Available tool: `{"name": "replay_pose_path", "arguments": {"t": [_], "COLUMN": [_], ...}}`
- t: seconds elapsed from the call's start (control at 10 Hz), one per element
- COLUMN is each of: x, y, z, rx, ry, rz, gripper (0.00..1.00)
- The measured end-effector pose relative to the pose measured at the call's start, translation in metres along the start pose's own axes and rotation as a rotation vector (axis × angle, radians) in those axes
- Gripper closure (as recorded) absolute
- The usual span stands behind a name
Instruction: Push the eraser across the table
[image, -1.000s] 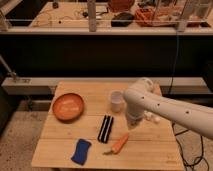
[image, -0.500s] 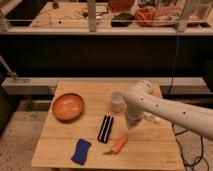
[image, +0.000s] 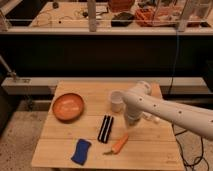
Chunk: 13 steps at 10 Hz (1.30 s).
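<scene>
Over the last second the white arm has crept a little leftward and downward in the frame, and the gripper now hangs low over the table at centre-right, just below the white cup and just to the right of the eraser. How its grip stands cannot be made out, since the wrist housing hides the tip.

The eraser has not moved in that time. It lies near the middle of the tabletop, its long axis running roughly from the top to the bottom of the frame, and it looks to be apart from the gripper. The carrot lies just to its lower right, the blue sponge sits at lower left, and the orange bowl at upper left.

So the small shift looks like an approach and the push has not begun. Contact from the right would likely send the eraser leftward, toward the gap between bowl and sponge
</scene>
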Motion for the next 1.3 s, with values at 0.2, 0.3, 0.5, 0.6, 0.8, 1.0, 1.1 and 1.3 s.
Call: {"name": "replay_pose_path", "arguments": {"t": [0.2, 0.3, 0.5, 0.6, 0.8, 1.0, 1.1, 1.3], "x": [0.0, -0.002, -0.003, -0.005, -0.013, -0.015, -0.018, -0.029], "y": [-0.004, -0.007, -0.01, -0.011, -0.017, -0.019, -0.022, -0.028], "z": [0.006, 0.009, 0.014, 0.016, 0.02, 0.024, 0.027, 0.03], "rx": [0.0, -0.001, -0.001, -0.002, -0.004, -0.006, -0.007, -0.008], "ry": [-0.003, -0.005, -0.009, -0.01, -0.012, -0.014, -0.013, -0.015], "rz": [-0.008, -0.015, -0.024, -0.031, -0.053, -0.065, -0.082, -0.111], "gripper": [1.0, 1.0, 1.0, 1.0, 1.0, 1.0, 1.0, 1.0]}}
